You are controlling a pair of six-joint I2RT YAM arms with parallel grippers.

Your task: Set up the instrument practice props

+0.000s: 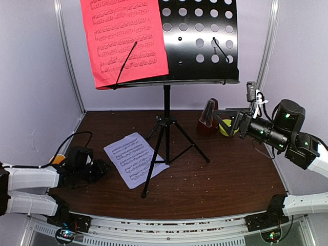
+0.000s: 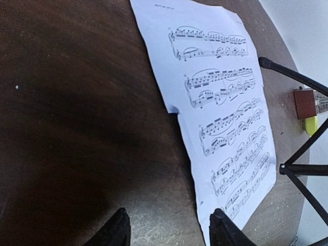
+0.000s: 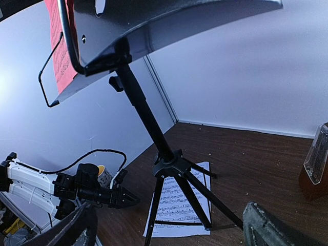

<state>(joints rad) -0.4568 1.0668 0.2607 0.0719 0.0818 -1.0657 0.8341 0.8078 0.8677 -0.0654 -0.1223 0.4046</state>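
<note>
lying beside left gripper (image 2: 169, 218) (white sheet (image 2: 220, 118))

A robot lab's test booth: plain white wall panels (image 1: 31, 77) in metal framing (image 1: 70, 61) enclose a brown table (image 1: 230, 174), with a left arm (image 1: 31, 177) and right arm (image 1: 274, 132) bolted at its near edge, a loose cable (image 3: 97, 150) and a lit circuit board (image 1: 65, 234).

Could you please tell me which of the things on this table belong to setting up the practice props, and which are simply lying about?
Belong to the job:
music stand
red sheet
white sheet
metronome

Just lying about:
yellow-green bowl
what looks like a mug, mostly hidden
</note>
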